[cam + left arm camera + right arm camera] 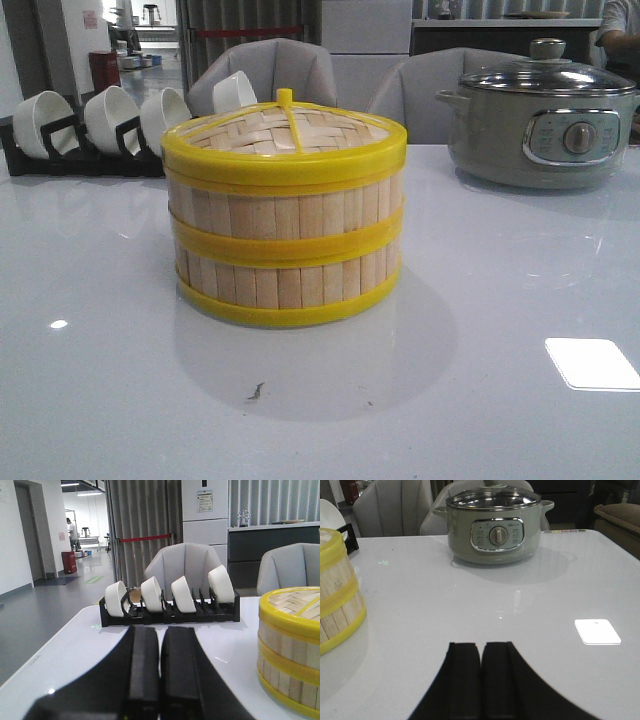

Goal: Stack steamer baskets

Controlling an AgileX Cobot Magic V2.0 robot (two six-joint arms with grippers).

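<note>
Two steamer baskets [285,240] stand stacked in the middle of the white table, pale slats with yellow rims, and the woven lid [285,130] sits on top. The stack also shows at the edge of the left wrist view [290,645] and of the right wrist view [335,595]. My left gripper [160,630] is shut with nothing in it, low over the table to the left of the stack. My right gripper [481,645] is shut and empty too, to the right of the stack. Neither gripper shows in the front view.
A black rack [80,160] holding several white bowls [110,115] stands at the back left. A grey-green electric pot [545,125] with a glass lid stands at the back right. Grey chairs [265,70] stand behind the table.
</note>
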